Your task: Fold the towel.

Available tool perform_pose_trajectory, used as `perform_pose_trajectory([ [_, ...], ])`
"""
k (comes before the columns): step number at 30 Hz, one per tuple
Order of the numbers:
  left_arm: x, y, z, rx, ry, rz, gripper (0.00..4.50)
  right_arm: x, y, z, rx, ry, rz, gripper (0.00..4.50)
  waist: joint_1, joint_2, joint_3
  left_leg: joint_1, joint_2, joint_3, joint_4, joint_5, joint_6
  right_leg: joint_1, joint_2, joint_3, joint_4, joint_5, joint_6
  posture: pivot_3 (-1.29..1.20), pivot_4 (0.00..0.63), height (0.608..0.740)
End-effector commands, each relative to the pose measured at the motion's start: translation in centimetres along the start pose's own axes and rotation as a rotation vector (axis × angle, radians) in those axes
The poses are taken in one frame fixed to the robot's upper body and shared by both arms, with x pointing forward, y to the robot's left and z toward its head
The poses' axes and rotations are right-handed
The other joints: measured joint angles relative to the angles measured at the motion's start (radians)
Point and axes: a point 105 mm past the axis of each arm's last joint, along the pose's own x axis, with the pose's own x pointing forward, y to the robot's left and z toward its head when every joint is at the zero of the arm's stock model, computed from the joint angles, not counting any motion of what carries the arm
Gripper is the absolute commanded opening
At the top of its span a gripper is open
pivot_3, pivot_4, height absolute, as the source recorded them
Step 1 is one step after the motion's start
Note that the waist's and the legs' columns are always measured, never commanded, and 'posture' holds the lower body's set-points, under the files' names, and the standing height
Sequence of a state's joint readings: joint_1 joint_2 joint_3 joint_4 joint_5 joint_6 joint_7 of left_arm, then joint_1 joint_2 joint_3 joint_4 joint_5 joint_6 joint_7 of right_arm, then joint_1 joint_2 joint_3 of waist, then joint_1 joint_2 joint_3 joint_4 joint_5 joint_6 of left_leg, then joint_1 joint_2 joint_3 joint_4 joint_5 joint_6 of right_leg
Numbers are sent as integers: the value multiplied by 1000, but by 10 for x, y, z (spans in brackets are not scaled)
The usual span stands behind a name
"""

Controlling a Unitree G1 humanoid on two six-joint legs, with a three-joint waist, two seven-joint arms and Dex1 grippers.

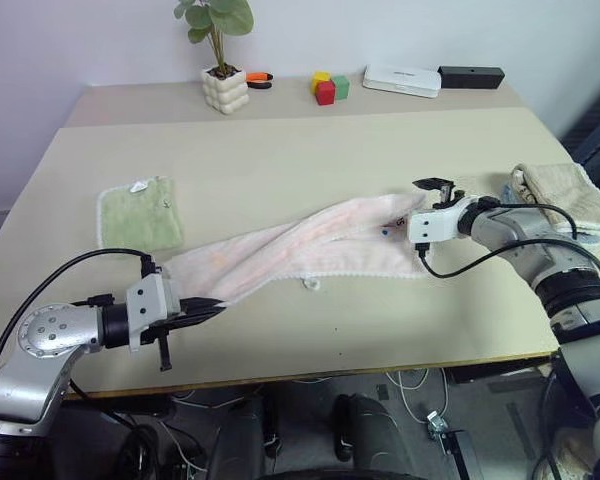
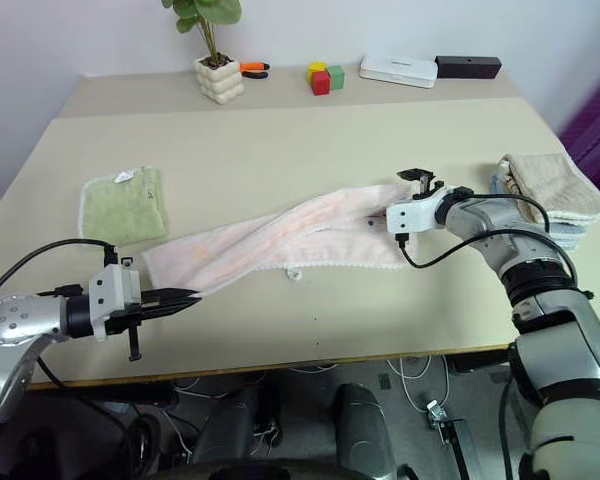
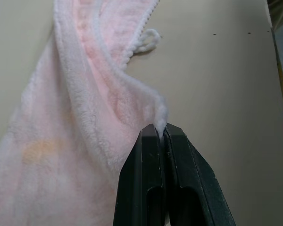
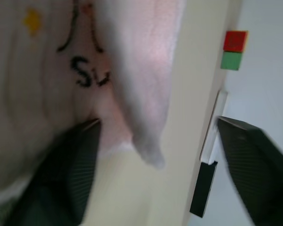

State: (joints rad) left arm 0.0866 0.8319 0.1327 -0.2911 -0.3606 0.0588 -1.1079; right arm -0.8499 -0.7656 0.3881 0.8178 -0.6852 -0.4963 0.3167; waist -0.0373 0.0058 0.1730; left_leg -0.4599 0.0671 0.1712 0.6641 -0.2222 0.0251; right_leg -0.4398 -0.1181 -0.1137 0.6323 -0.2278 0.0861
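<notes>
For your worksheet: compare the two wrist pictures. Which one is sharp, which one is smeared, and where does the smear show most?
Left wrist view: crisp; the terry pile of the towel and the left end effector pinching its corner show clean edges. Right wrist view: smeared; the right end effector has soft-edged fingers, and the lettering on the cloth is fuzzy. The red and green blocks are soft too.

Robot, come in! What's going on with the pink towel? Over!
Left tool shut on towel corner. Right tool open around far end. Nothing in the way.
</notes>
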Motion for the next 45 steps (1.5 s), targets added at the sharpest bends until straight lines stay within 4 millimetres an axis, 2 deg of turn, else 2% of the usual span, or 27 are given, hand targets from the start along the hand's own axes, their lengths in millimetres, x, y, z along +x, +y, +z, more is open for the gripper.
perform_pose_trajectory([
  [1, -1, 0, 9, 40, -14, 7, 0, 1, -17, -2, -44, 10, -41, 1667, -1, 0, 0, 0, 0, 0, 0, 0, 0, 0, 0, 0, 0, 0, 0, 0, 150, 740],
  [4, -1, -1, 9, 39, -13, 11, 0, 3, -14, -1, -58, 6, -31, 68, -4, 0, 0, 0, 0, 0, 0, 0, 0, 0, 0, 0, 0, 0, 0, 0, 150, 740],
  [9, -2, 2, 7, 41, -9, 24, 0, -1, -14, -6, -51, 8, -22, 21, -7, 0, 0, 0, 0, 0, 0, 0, 0, 0, 0, 0, 0, 0, 0, 0, 150, 740],
  [12, -4, 17, 4, 50, 3, 98, 0, -11, -16, -11, -41, 3, -14, 21, -4, 0, 0, 0, 0, 0, 0, 0, 0, 0, 0, 0, 0, 0, 0, 0, 150, 740],
  [15, -5, 43, 0, 52, 7, 210, 0, -25, -26, -18, -12, 0, -29, 21, 0, 1, 0, 0, 0, 0, 0, 0, 0, 1, 0, 0, 0, 0, 0, 0, 150, 740],
  [20, -1, 100, 4, 47, -3, 424, 0, -44, -51, -24, 70, -18, -120, 21, 1, 0, 0, 1, 0, 0, 0, 0, 0, 2, 0, 0, 0, 0, 1, 0, 150, 740],
  [25, 11, 150, 10, 209, 34, 540, 0, -39, -66, -20, 114, -24, -156, 21, -2, 0, 0, 7, -1, 1, 0, 0, 0, 8, 1, 0, 0, 0, 1, 0, 150, 740],
  [29, 23, 205, 27, 272, 64, 685, 0, -24, -101, -13, 55, 10, -275, 21, -6, 0, 0, 11, -1, 2, 0, 0, 0, 11, 0, 0, 0, 0, 1, 0, 150, 740],
  [31, 20, 231, 51, 328, 50, 784, 0, -18, -124, -12, 18, 48, -361, 21, -7, 0, 0, 11, -1, 2, 0, 0, 0, 10, 0, 1, 1, 0, 1, 0, 150, 740],
  [34, 0, 260, 100, 409, -24, 919, 0, -21, -163, -11, -40, 103, -509, 21, -7, -1, 1, 8, -1, 4, -1, 0, 0, 6, 0, 2, 2, 0, 2, 0, 150, 740],
  [36, -22, 271, 121, 470, -38, 1009, 0, -33, -188, -16, -41, 141, -628, 21, -7, -1, 1, 7, -1, 6, -3, 0, 0, 4, 0, 3, 1, -1, 3, 0, 150, 740],
  [38, -38, 276, 134, 511, -53, 1054, 0, -45, -201, -22, -56, 170, -705, 21, -8, -1, 1, 8, -1, 11, -6, 0, 0, 3, 0, 4, 0, -2, 4, 0, 150, 740],
  [41, -55, 274, 145, 562, -102, 1072, 0, -55, -198, -25, -48, 128, -711, 21, -7, -1, 1, 11, -1, 14, -11, 0, 0, 3, -1, 6, -1, -2, 4, 0, 150, 740],
  [42, -53, 270, 142, 573, -107, 1038, 0, -56, -193, -24, -54, 106, -694, 21, -6, -1, 1, 12, -1, 15, -12, 0, 0, 3, -1, 6, -1, -2, 5, 0, 150, 740],
  [43, -39, 257, 130, 580, -123, 905, 0, -55, -180, -22, -37, 59, -644, 21, -5, -1, 1, 13, -1, 15, -11, 0, 0, 4, -1, 6, -1, -2, 5, 0, 150, 740],
  [45, -24, 238, 115, 581, -146, 745, 0, -55, -163, -17, -23, 3, -580, 21, -7, -1, 1, 18, -1, 16, -12, 0, 0, 9, -1, 7, -2, -2, 5, 0, 150, 740],
])
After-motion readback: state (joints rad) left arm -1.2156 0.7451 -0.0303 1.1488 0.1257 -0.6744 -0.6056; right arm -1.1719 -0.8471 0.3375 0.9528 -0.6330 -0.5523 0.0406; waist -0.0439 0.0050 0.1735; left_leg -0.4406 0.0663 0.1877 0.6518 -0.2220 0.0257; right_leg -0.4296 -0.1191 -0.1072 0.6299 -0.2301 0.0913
